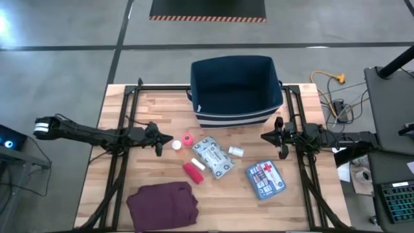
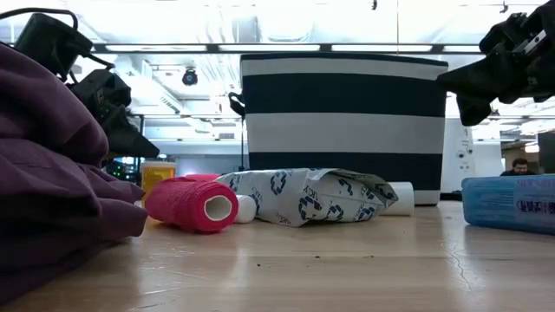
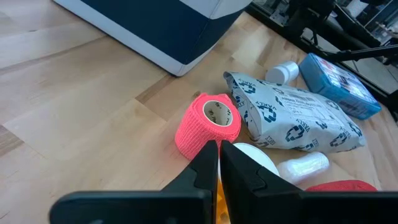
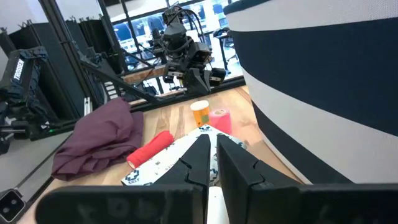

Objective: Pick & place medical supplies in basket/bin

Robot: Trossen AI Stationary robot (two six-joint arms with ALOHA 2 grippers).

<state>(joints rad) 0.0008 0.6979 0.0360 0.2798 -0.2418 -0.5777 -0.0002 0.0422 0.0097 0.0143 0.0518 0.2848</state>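
The supplies lie mid-table in front of the navy striped bin point(image 1: 236, 90). They are a pink tape roll point(image 1: 187, 139), a white-capped orange bottle point(image 1: 176, 145), a grey-white printed packet point(image 1: 212, 157), a red roll point(image 1: 193, 172), small white rolls point(image 1: 236, 151) and a blue first-aid pouch point(image 1: 265, 178). My left gripper point(image 1: 168, 138) hovers shut just left of the pink roll point(image 3: 208, 121) and the bottle cap point(image 3: 255, 158), above the table. My right gripper point(image 1: 265, 136) hangs shut in the air right of the packet, near the bin's front right corner.
A folded maroon cloth point(image 1: 162, 204) lies at the near left of the table. Black frame rails point(image 1: 123, 162) run along both table sides. Cables and equipment point(image 1: 336, 97) sit off the table's right edge. Bare wood lies left of the bin.
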